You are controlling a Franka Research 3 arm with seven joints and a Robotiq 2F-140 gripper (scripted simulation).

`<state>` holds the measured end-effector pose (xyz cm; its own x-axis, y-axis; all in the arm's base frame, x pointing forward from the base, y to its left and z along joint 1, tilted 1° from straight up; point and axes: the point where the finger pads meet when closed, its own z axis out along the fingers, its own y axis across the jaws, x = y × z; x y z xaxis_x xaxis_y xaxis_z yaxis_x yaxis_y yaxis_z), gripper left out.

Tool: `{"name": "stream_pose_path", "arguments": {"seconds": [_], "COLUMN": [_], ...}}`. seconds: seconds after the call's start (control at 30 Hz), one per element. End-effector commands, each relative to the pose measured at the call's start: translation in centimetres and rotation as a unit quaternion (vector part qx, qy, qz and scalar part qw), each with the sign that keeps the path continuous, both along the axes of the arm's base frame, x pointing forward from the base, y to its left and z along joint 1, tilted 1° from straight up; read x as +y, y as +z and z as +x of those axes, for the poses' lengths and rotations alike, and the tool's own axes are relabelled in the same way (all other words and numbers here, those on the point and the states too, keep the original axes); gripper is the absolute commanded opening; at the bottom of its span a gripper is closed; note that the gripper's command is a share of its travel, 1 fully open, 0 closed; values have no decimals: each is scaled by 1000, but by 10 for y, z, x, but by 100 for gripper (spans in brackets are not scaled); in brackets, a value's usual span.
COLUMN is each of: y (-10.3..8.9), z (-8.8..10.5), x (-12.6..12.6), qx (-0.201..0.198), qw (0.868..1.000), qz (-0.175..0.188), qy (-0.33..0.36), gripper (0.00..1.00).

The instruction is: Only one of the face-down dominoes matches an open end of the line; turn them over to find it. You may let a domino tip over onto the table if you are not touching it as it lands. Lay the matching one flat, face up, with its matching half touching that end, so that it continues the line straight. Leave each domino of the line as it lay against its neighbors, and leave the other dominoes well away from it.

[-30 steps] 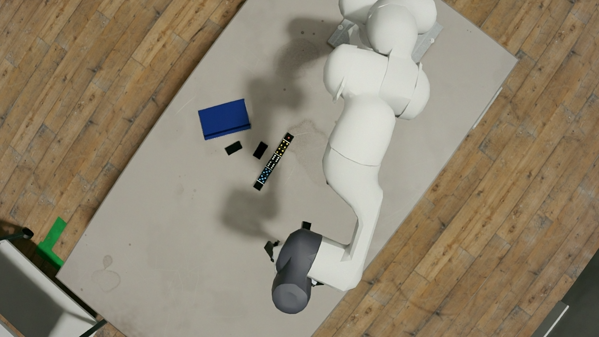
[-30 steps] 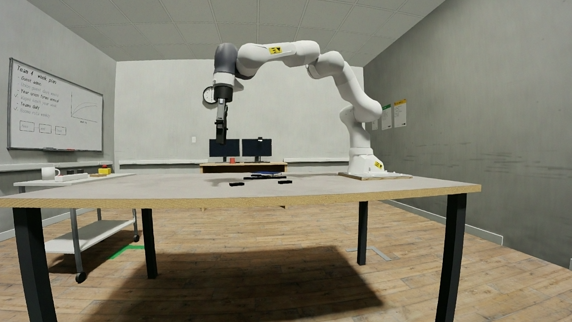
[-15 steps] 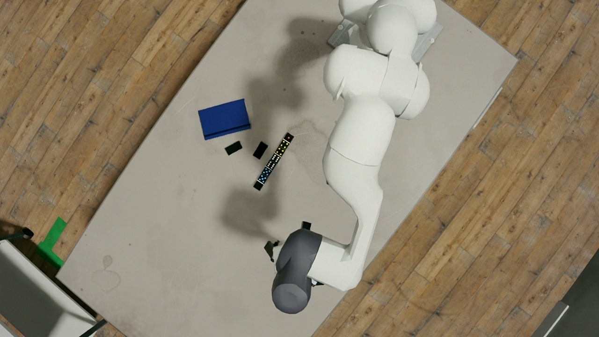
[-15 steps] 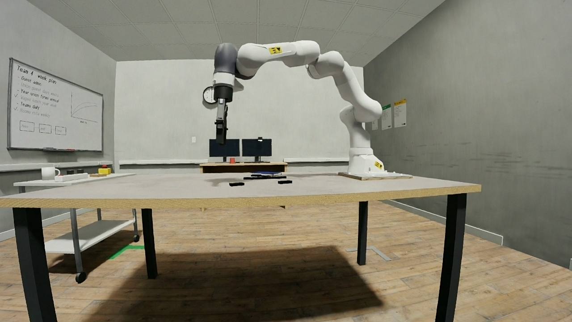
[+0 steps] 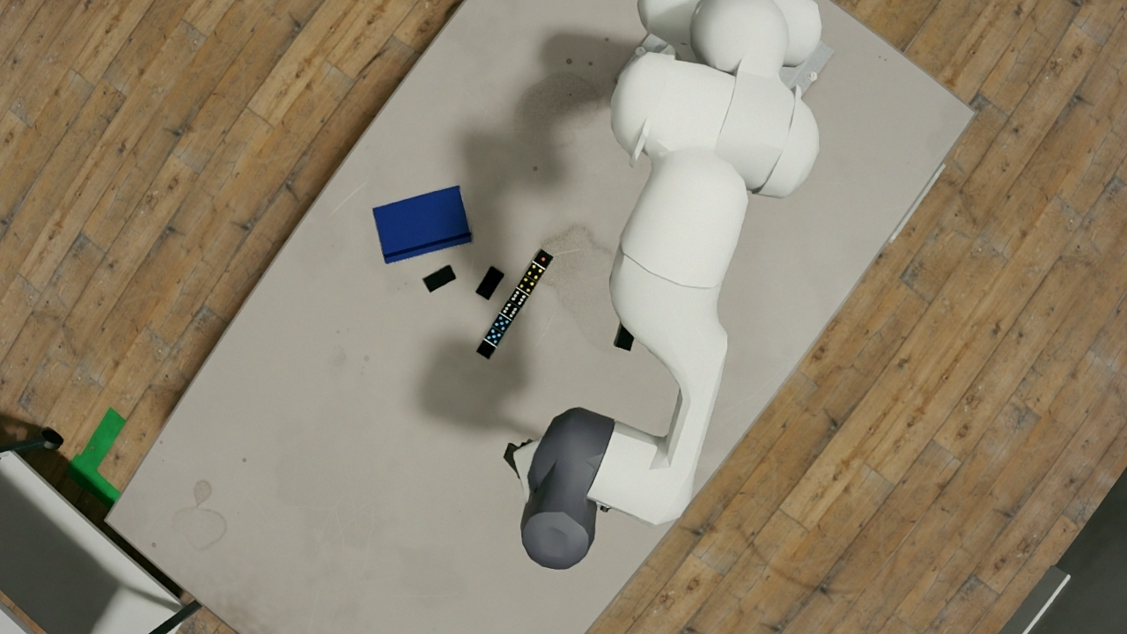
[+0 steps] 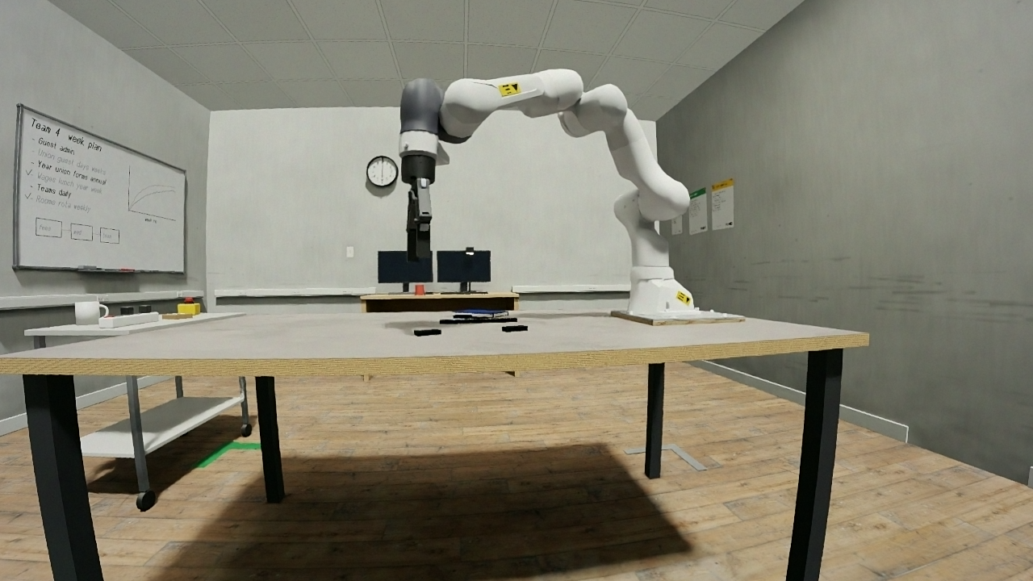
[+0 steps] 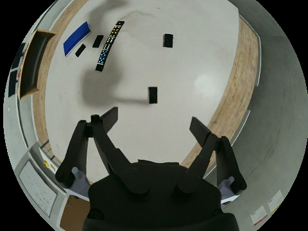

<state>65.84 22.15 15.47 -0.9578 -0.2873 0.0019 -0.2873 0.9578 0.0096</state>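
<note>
The line of face-up dominoes [image 5: 514, 303] runs diagonally in the middle of the table, with a red pip at its far end and a dark half at its near end. Two black face-down dominoes [image 5: 438, 278] [image 5: 489, 282] lie left of the line. A third [image 5: 623, 337] lies right of it, partly hidden under my arm. A fourth [image 7: 153, 94] shows in the wrist view, on the table below my fingers. My gripper [image 7: 154, 118] [image 6: 419, 245] is open and empty, high above the table, well away from the line [image 7: 109, 45].
A flat blue box [image 5: 421, 223] lies beside the two left dominoes and shows in the wrist view [image 7: 77, 38]. The table's edge runs close to the right of my gripper. My arm's base stands at the far end of the table.
</note>
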Motion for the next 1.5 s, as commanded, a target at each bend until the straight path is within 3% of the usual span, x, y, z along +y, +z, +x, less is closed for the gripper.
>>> {"name": "stream_pose_path", "arguments": {"seconds": [0.0, 0.03, 0.13, 0.17, 0.33, 0.37, 0.57, 0.6, 0.8, 0.83, 1.47], "y": [0, 0, 0, 0, 0, 0, 0, -1, -1, -3, -3], "z": [3, -8, -8, -21, -21, -35, -35, -50, -50, -67, -67], "x": [-2, -4, -4, -7, -7, -9, -9, -12, -12, -14, -14], "qx": [-10, -9, -9, -8, -8, -8, -8, -7, -7, -7, -7], "qw": [998, 995, 995, 988, 988, 979, 979, 966, 966, 949, 949], "qz": [5, 6, 6, 7, 7, 8, 8, 9, 9, 10, 10], "qy": [57, 102, 102, 151, 151, 204, 204, 259, 259, 315, 315], "gripper": [100, 100, 100, 100, 100, 100, 100, 100, 100, 100, 100]}}
